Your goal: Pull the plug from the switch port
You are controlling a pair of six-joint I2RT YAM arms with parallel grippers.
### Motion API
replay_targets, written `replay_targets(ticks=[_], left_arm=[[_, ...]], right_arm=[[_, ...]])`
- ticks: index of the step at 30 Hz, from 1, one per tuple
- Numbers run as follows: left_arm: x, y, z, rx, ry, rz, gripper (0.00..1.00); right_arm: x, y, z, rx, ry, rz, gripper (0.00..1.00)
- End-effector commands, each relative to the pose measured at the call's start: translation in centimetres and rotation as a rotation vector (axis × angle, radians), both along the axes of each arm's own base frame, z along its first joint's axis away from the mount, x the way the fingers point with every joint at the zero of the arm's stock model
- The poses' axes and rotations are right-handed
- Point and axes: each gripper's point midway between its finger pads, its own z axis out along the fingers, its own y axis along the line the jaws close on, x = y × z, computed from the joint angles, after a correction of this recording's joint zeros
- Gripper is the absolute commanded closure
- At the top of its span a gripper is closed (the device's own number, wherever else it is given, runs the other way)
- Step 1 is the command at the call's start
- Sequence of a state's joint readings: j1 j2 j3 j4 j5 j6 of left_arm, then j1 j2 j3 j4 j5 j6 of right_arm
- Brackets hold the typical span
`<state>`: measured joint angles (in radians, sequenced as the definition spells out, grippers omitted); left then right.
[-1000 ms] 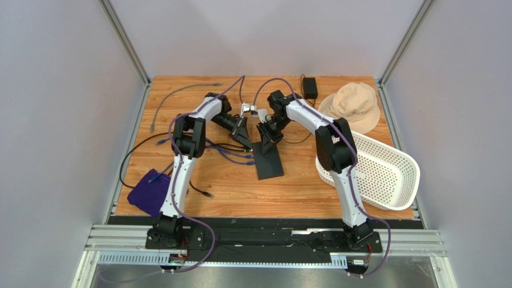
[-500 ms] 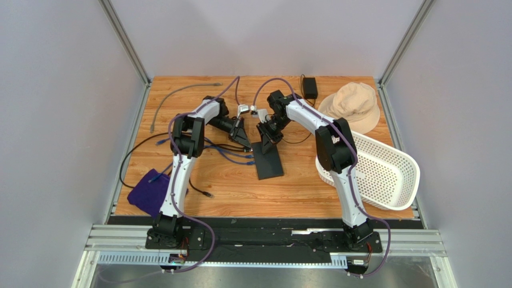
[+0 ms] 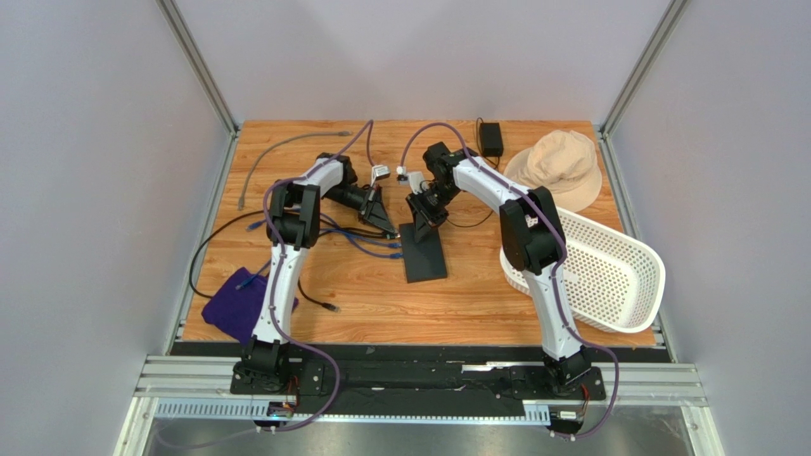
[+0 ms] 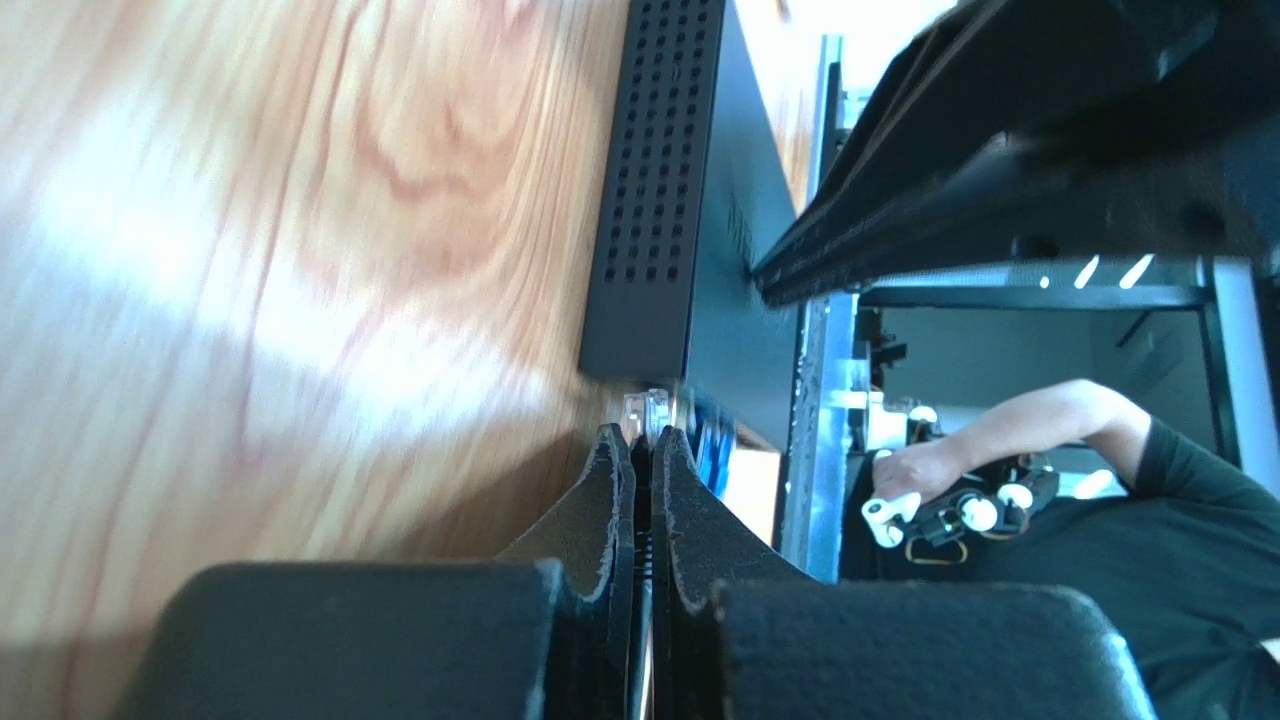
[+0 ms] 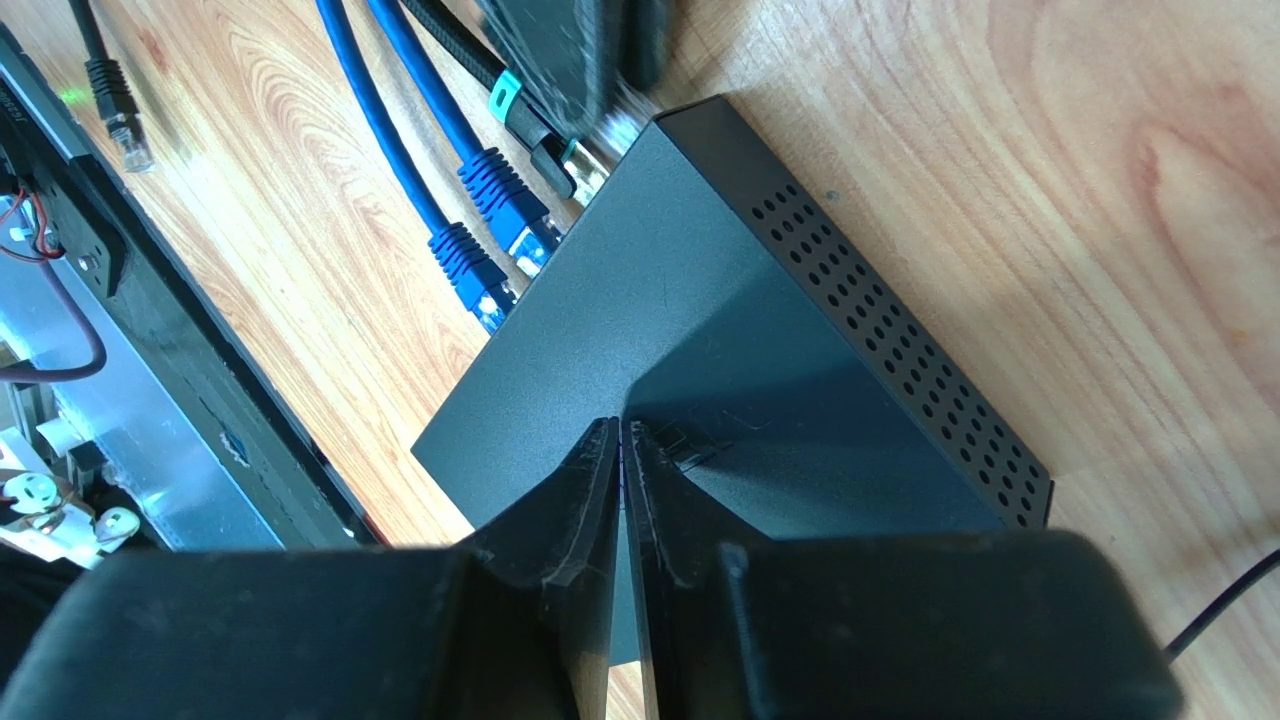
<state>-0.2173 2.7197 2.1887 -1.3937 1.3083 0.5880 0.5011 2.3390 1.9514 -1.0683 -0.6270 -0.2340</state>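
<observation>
Two arms rise from the near edge, both bent in toward mid-table.

Near row: purple cloth (image 3: 233,302) at the front-left of the wood table (image 3: 381,313). White mesh basket (image 3: 609,275) overhangs the right edge.

Mid-table: the switch (image 3: 425,255) lies flat near centre, vent holes along one edge. Its cabled side faces the left arm. Two blue cables (image 5: 394,113) run up to that side, blue boots at the edge. Beside them a black cable (image 5: 469,57) with a green band ends in the plug (image 5: 583,162), seated at the switch's corner.

Left gripper (image 4: 634,438): jaws closed, pads all but touching. The plug's clear tip shows just past the fingertips, against the switch. Can't tell whether the pads pinch the plug, the cable or nothing. The right wrist view is blurred there.

Right gripper (image 5: 621,431): jaws closed with only a sliver between them, nothing held. Tips are down on the switch's top face, toward its far end in the top view.

Far side: beige hat (image 3: 557,166) at the back right, touching the basket rim. Small black adapter (image 3: 490,140) is by the back edge. Grey cable (image 3: 271,152) lies loose at the back left.
</observation>
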Motion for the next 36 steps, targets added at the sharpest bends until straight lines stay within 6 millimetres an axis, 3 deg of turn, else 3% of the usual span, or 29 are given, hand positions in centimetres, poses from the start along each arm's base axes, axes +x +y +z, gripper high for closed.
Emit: replay_targets(ticks=[1,6,15,16,21,24,30,36], left_arm=[[-4.6,2.5,1.5,0.131,0.190,-0.077,1.00],[-2.7,3.2,1.9,0.162,0.141,-0.056,1.00],[4.1,5.6,4.3,0.224,-0.112,0.076,1.00],[5.0,6.5,4.9,0.245,-0.131,0.110,1.00],[10.0,10.9,3.9,0.410,-0.277,0.232,1.00],[13.0,13.2,4.7,0.460,-0.364,0.320,1.00],[18.3,19.3,8.2,0.556,-0.591,0.487,1.00],[23.0,23.6,11.7,0.754,-0.928,0.535,1.00]], right_arm=[[1.6,-1.8,-3.5,-0.128,-0.101,0.035,0.85],[1.4,-1.7,-3.7,-0.136,-0.100,0.042,0.85],[1.3,-1.8,-3.4,-0.140,-0.118,0.054,0.84],[1.3,-1.9,-3.3,-0.140,-0.118,0.052,0.84],[1.1,-1.7,-3.4,-0.143,-0.121,0.060,0.84],[1.2,-1.7,-3.2,-0.147,-0.127,0.062,0.84],[1.1,-1.8,-3.2,-0.155,-0.133,0.063,0.84],[1.0,-1.7,-3.2,-0.157,-0.139,0.073,0.84]])
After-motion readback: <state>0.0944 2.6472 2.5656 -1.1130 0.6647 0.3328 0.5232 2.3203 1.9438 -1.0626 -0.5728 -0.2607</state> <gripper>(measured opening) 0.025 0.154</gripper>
